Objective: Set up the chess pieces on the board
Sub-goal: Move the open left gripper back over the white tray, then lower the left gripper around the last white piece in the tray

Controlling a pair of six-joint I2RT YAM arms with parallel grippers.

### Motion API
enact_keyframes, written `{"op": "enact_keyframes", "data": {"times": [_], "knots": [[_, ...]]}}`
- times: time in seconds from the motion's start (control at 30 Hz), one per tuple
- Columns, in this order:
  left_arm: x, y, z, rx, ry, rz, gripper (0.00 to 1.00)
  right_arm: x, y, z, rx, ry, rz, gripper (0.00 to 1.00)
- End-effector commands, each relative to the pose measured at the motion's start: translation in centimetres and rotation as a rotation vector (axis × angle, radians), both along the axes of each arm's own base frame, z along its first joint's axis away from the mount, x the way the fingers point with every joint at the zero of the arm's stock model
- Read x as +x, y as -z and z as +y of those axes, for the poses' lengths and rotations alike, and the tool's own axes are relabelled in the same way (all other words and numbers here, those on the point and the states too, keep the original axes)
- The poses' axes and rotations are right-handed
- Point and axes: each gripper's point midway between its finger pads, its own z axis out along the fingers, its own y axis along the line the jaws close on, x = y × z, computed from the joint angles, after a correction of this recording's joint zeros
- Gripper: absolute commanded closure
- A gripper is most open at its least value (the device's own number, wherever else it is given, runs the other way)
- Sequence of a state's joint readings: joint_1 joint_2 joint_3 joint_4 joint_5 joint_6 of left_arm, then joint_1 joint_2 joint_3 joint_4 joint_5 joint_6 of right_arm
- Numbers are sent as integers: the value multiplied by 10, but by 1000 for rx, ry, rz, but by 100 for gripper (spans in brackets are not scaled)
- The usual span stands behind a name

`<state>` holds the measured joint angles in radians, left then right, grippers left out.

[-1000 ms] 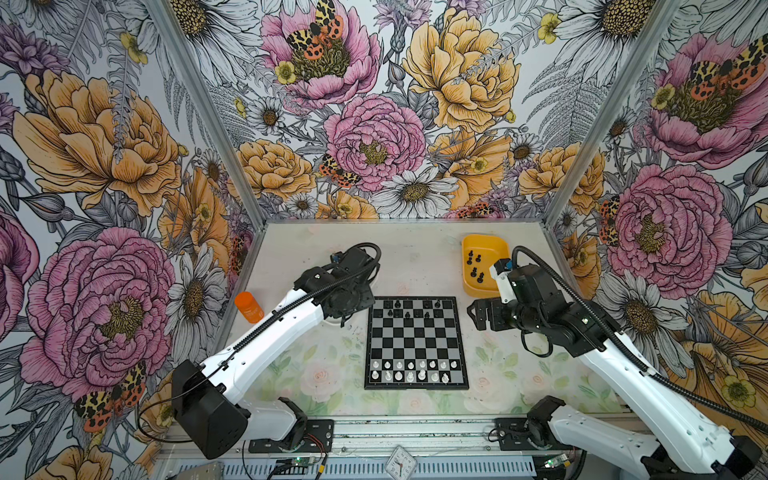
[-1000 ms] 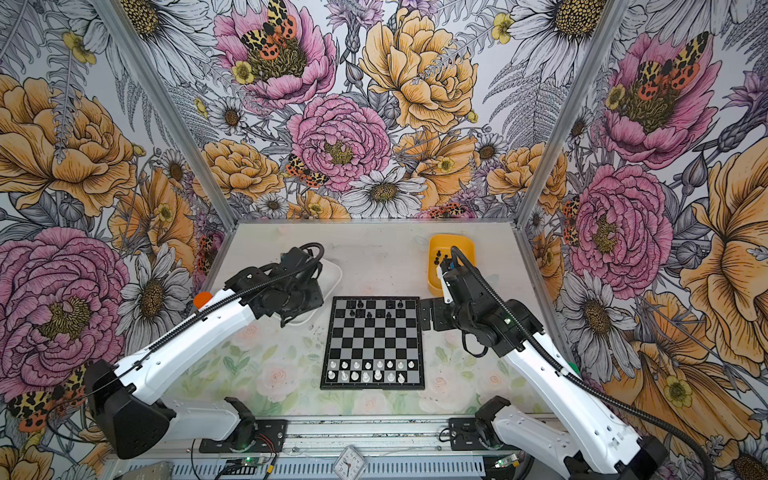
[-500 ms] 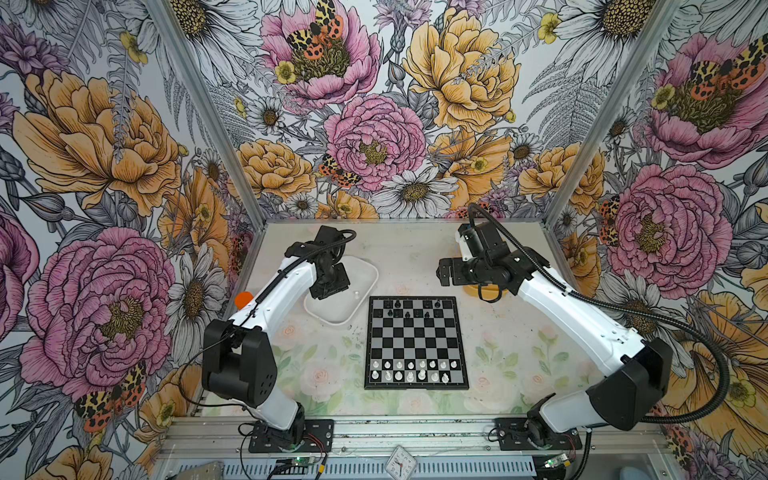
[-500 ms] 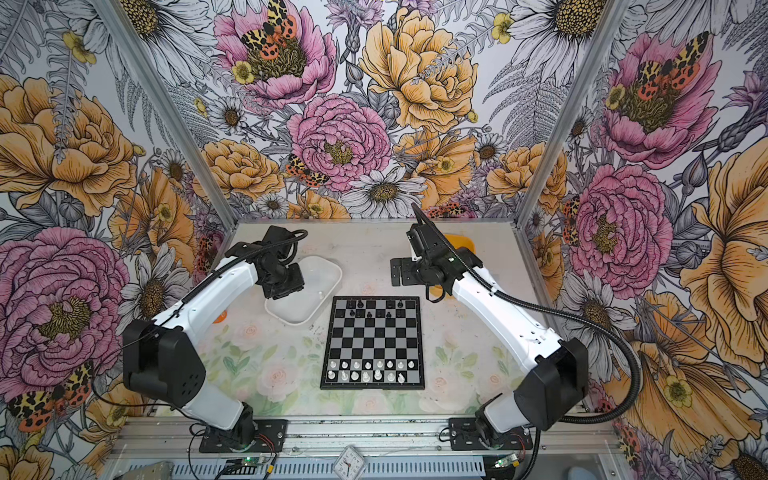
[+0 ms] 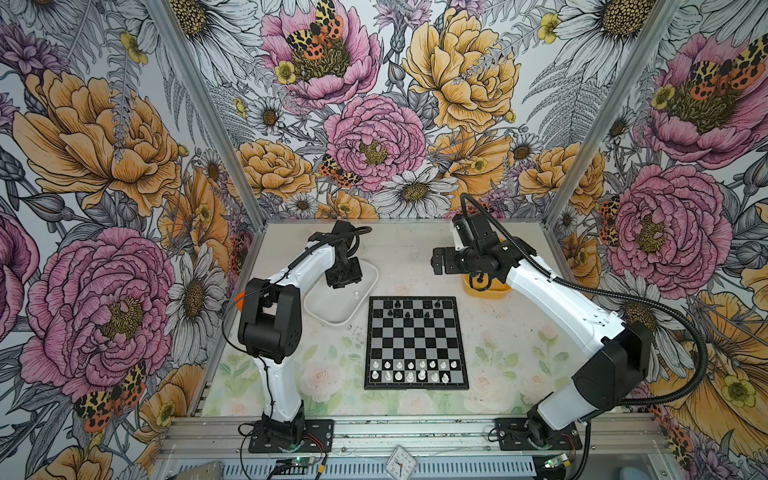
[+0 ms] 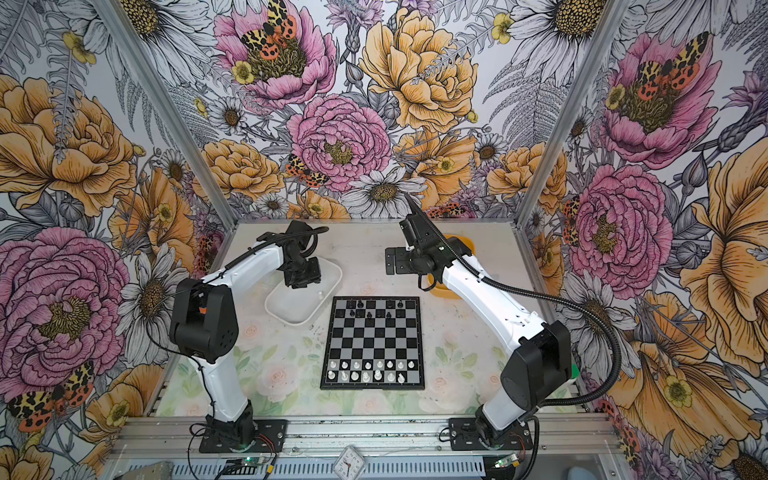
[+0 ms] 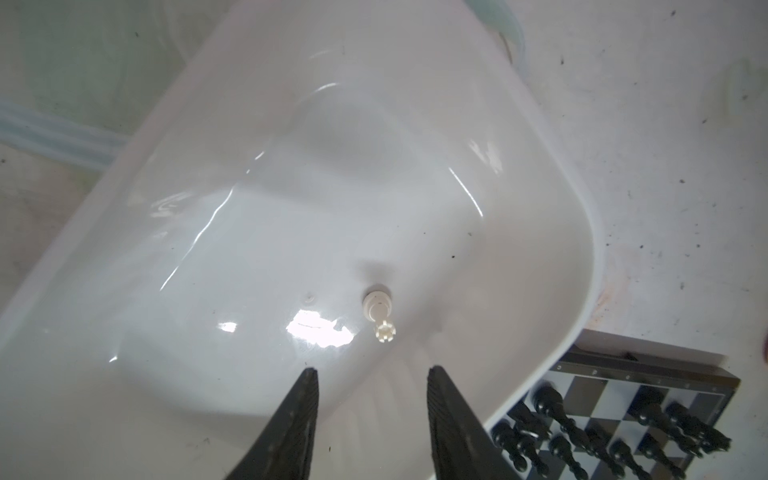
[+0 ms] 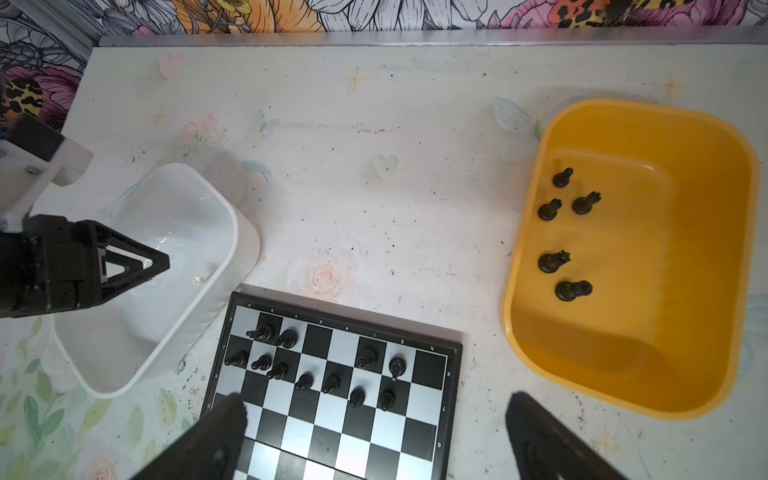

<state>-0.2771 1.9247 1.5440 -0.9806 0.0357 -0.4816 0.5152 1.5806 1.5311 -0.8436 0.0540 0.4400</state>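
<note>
- The left gripper [image 7: 371,369] hangs over the white tub [image 7: 582,249], jaws parted with nothing between them.
- One white piece [image 7: 380,316] sits on the tub floor just beyond the fingertips; I can't tell whether it stands or lies tipped.
- The right gripper [image 8: 374,399] is spread wide and empty, up above the table between the board's far edge and the yellow tub [image 8: 685,311].
- Five black pieces [image 8: 552,262] lie loose in the yellow tub.
- The board [image 5: 415,336] lies flat mid-table between the two arms.
- Black chessmen [image 5: 409,309] fill part of the board's two far rows, with gaps.
- White chessmen [image 5: 409,371] stand along the two near rows, a few squares bare.
</note>
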Motion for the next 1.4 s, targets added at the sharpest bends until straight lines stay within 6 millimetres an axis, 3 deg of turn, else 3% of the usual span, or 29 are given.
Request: {"op": "enact_keyframes", "data": {"times": [0.0,0.6,1.37], "knots": [[9,3,-7,-27,38,-11,55,8,-12,-5,12,37,-44,0],[15,32,-15,-40,73,49,58,5,-11,-16,6,68,-45,0],[6,42,-18,-31,96,78,65,-1,-5,-23,1,94,-41,0]]}}
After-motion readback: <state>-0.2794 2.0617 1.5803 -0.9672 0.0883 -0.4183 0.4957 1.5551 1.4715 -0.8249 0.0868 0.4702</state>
